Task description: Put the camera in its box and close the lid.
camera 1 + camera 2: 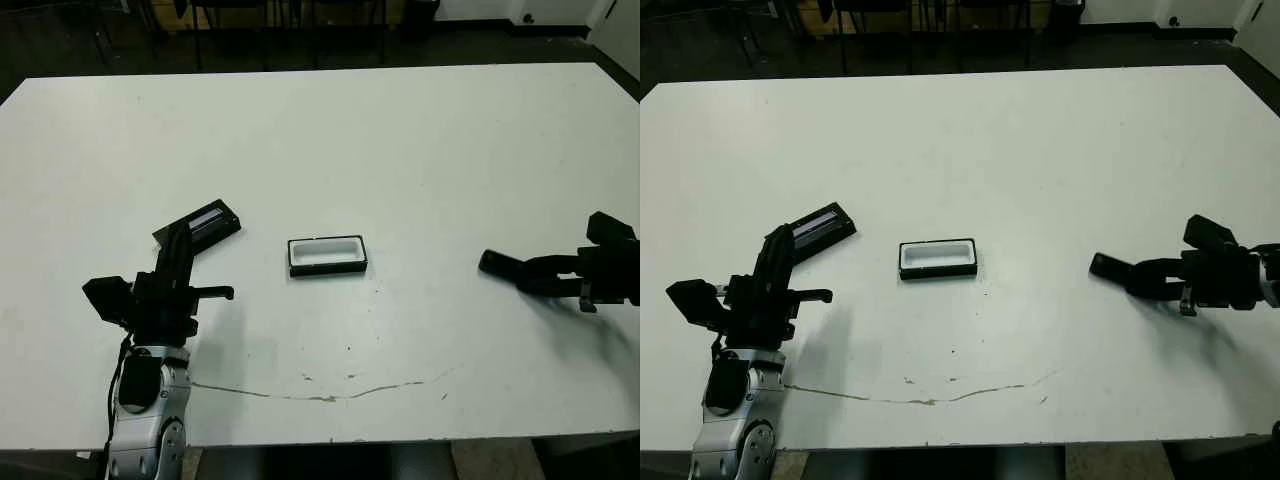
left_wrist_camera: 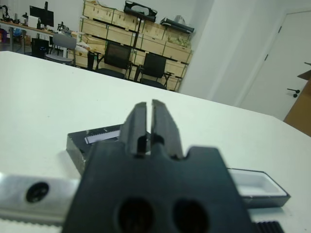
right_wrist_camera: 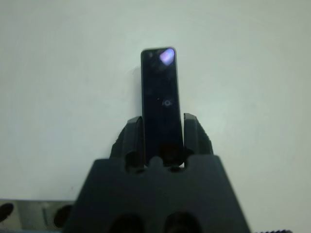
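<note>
The slim black rectangular camera (image 3: 161, 104) is clamped between the two black fingers of the right gripper (image 3: 162, 138), which presses against both of its long sides near one end. Its long axis runs straight out along the fingers, and the end with the small bluish-purple lit square points away from the gripper body. From the head views the camera (image 1: 497, 263) is seen on the right side of the white table (image 1: 320, 140), low over or on its surface; contact cannot be told. Its free end points toward the table's middle, where the box lies.

The small shallow rectangular box, black outside with white lining (image 1: 327, 255), lies open near the middle of the table, well apart from the camera, with its long axis running left to right.

The flat black rectangular lid with a pale bluish-grey strip (image 1: 205, 221) lies to the left of the box, set at a slant. The left gripper (image 2: 150, 127) is held just beside the lid, pointing toward it, with its fingers drawn nearly together and nothing between them.
</note>
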Available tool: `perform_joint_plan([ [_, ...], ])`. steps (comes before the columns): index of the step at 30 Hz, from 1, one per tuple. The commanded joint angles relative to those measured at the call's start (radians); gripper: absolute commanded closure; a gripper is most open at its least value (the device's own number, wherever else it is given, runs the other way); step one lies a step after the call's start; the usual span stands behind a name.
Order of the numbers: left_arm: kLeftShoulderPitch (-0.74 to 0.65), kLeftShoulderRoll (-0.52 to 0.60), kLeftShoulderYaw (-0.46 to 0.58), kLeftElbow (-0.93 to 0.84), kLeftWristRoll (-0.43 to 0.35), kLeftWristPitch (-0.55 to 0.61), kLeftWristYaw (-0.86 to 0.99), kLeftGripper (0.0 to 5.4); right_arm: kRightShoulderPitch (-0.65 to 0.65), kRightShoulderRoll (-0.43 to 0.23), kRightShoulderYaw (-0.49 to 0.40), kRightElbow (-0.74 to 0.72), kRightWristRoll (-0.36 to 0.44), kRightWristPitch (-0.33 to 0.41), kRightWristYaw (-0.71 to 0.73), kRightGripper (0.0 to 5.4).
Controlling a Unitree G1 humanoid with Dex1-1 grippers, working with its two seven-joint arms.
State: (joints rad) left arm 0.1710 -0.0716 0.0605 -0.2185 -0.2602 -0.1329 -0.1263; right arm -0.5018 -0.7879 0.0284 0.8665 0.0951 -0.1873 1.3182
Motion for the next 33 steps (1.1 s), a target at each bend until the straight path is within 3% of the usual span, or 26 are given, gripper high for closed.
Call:
perform_joint_plan([
  [1,0.009,0.009,0.001,0.000,0.001,0.020,0.004,5.40,0.021,0.038,-0.050,-0.026,0.060,0.011,-0.011,4.71],
  [7,0.008,0.006,-0.007,-0.006,0.012,0.027,0.014,5.40,-0.182,0.092,-0.084,0.043,0.156,0.146,0.139,4.71],
  [9,0.007,0.006,-0.008,-0.004,0.014,0.025,0.014,5.40,-0.229,0.094,-0.062,-0.011,0.127,0.147,0.115,4.71],
  [13,0.011,0.005,-0.011,-0.008,0.019,0.026,0.019,5.40,-0.315,0.116,0.040,-0.252,0.052,0.260,0.056,4.72],
  [19,0.014,0.007,-0.013,-0.005,0.023,0.020,0.017,5.40,-0.442,0.226,0.168,-0.323,0.026,0.399,0.082,4.72],
  [25,0.012,0.006,-0.013,0.002,0.027,0.014,0.013,5.40,-0.535,0.330,0.311,-0.237,-0.089,0.349,0.083,4.72],
  [33,0.011,0.003,-0.010,0.008,0.030,0.004,0.015,5.40,-0.542,0.390,0.460,-0.310,-0.249,0.369,0.063,4.72],
])
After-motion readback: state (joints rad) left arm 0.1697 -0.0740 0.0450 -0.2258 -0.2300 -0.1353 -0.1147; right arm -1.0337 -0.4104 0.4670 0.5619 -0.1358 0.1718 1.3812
